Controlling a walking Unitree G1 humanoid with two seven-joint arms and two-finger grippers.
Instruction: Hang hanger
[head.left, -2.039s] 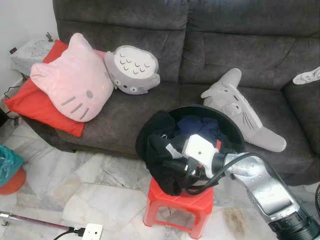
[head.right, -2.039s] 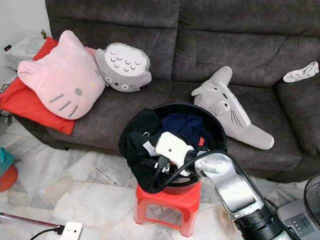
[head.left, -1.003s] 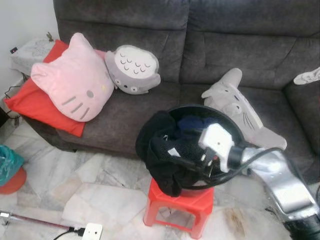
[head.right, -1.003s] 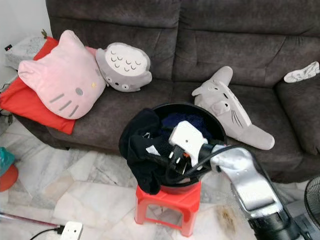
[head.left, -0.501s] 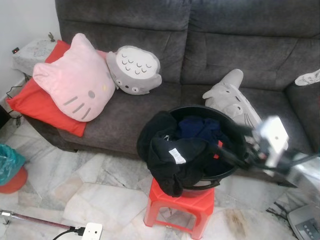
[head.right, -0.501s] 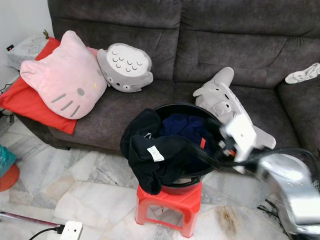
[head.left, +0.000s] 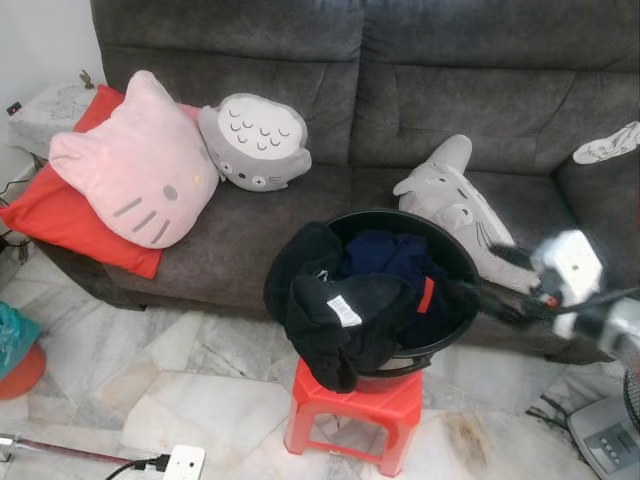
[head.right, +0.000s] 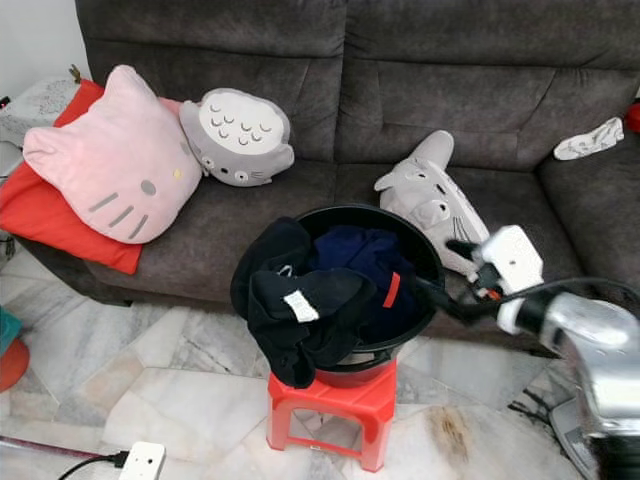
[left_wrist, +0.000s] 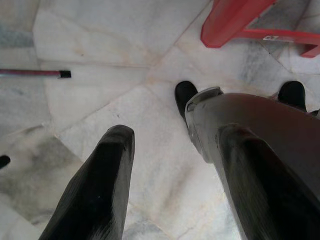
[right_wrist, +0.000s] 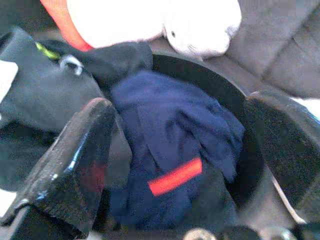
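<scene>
A grey sofa (head.left: 420, 70) is filling the back of the scene. A black basket (head.left: 455, 255) of dark clothes (head.left: 345, 310) is sitting on a red stool (head.left: 350, 405) on the marble floor (head.left: 150, 380). The right tool (head.right: 445, 265) is hovering at the basket's three o'clock rim, its fingers (right_wrist: 75, 160) spread wide and holding nothing. The left tool (left_wrist: 170, 175) is hanging open over the floor. Among the clothes, a hanger cannot be told apart.
</scene>
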